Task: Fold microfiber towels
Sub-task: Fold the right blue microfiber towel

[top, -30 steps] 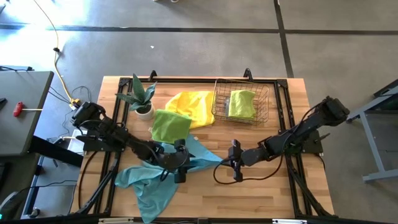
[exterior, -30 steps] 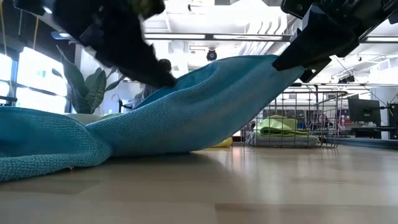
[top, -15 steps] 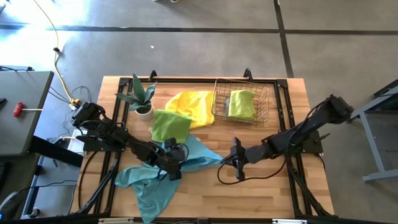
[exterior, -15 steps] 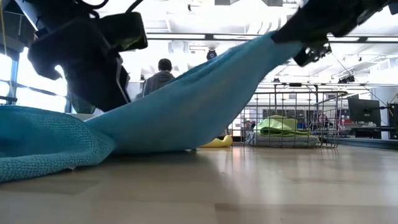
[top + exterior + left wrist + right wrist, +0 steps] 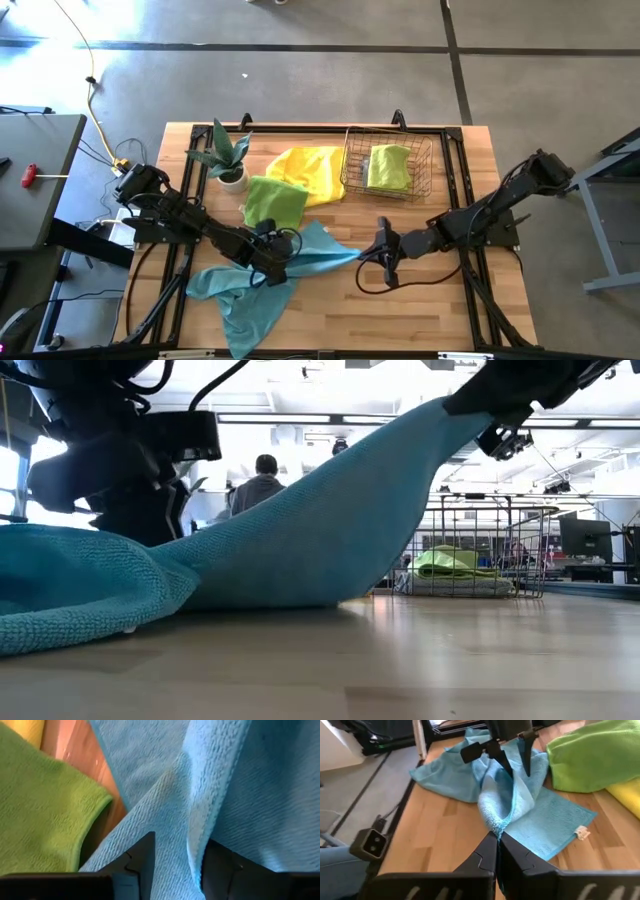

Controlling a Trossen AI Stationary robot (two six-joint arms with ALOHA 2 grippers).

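Right hand (image 5: pixel 496 838) pinches teal towel (image 5: pixel 262 292) (corner lifted).

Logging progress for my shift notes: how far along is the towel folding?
Done: one green towel lies folded in the basket. In hand: the right claw pinches the teal towel while the left claw straddles a fold. Left: the loose lime towel and yellow towel.

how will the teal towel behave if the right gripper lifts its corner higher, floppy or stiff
Probably floppy: the teal towel already sags in a curve from the right gripper down to the table. It looks light, hanging from one pinched corner. Its nubby weave likely grips well, so slipping seems unlikely.
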